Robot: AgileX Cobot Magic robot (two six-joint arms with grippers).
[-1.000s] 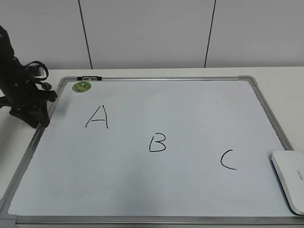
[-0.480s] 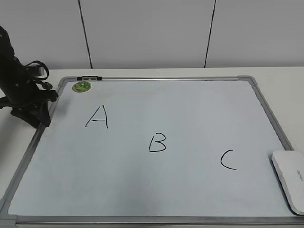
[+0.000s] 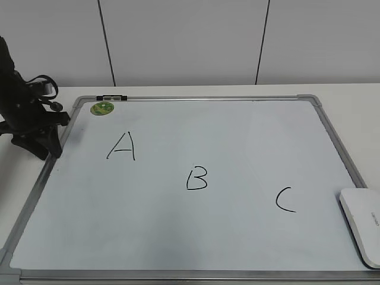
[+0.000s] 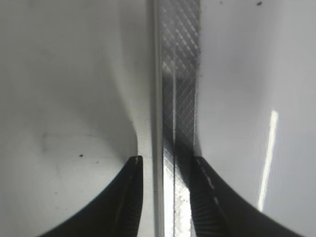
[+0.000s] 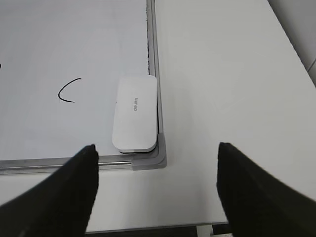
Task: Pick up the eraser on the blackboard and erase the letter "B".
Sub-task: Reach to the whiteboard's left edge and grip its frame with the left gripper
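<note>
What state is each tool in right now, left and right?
Left tool: partly open, straddling the silver-grey metal frame of the white dry-erase board; contact cannot be told.
Right tool: open, empty.

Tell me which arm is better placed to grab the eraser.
Right. Its open tool hovers just short of the eraser at the board's corner; the left tool straddles the far left frame edge.

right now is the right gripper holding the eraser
No, in the right wrist view the right gripper is open and empty, and the eraser lies on the blackboard by its corner.
</note>
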